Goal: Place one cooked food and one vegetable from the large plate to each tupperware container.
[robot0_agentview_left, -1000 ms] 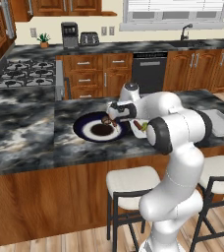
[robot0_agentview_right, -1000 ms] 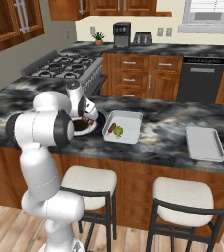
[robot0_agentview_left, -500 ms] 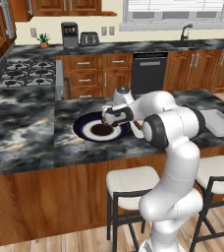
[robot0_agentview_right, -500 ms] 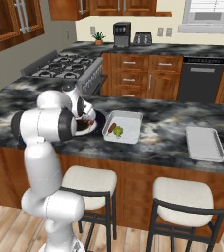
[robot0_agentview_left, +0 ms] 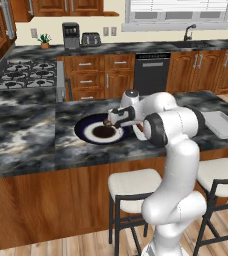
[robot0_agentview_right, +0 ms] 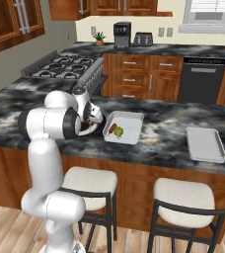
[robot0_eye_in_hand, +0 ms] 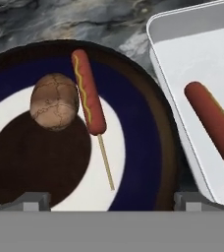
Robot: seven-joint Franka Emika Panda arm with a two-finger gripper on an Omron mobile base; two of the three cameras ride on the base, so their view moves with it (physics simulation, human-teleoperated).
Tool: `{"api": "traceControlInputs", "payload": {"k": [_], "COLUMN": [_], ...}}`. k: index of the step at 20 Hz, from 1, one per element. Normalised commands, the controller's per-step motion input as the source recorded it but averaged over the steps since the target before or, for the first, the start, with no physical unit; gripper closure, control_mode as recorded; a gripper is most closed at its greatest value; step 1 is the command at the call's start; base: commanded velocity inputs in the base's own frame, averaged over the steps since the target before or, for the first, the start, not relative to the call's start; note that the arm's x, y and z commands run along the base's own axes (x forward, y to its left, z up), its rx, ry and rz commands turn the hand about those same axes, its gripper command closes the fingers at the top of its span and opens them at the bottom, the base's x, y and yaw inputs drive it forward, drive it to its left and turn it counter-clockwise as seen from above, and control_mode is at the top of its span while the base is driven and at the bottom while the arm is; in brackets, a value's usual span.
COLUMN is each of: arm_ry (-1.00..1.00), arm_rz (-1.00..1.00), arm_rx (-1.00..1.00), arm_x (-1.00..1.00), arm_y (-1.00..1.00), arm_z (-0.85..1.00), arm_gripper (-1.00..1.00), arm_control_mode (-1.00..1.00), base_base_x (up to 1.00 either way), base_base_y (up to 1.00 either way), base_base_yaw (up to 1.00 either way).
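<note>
- While the tool (robot0_eye_in_hand: 109, 206) hovered open and empty over the large plate (robot0_eye_in_hand: 138, 128), the near container (robot0_eye_in_hand: 202, 64) already held a sausage (robot0_eye_in_hand: 212, 123).
- Next, it probably needed to descend onto the corn dog (robot0_eye_in_hand: 89, 93) or the potato (robot0_eye_in_hand: 54, 101) for the far container (robot0_agentview_right: 206, 144).

Large plate (robot0_eye_in_hand: 138, 142) smooth, glazed look; tupperware container (robot0_eye_in_hand: 202, 59) matt pale plastic; counter (robot0_agentview_left: 31, 135) polished dark marble.
</note>
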Motion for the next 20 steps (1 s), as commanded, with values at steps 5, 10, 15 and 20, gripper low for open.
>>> {"api": "traceControlInputs", "payload": {"k": [5, 10, 15, 20], "arm_ry": [0.00, 0.00, 0.00, 0.00], "arm_rz": [0.09, 0.06, 0.02, 0.01], "arm_rx": [0.00, 0.00, 0.00, -0.01], "arm_x": [0.23, 0.31, 0.36, 0.35], "arm_y": [0.00, 0.01, 0.00, 0.11], "arm_z": [-0.24, -0.22, -0.26, -0.25], "arm_gripper": [-1.00, -1.00, -1.00, -1.00], "arm_control_mode": [-1.00, -1.00, -1.00, -1.00], "base_base_x": [0.00, 0.00, 0.00, 0.00], "base_base_y": [0.00, 0.00, 0.00, 0.00], "base_base_yaw": [0.00, 0.00, 0.00, 0.00]}}
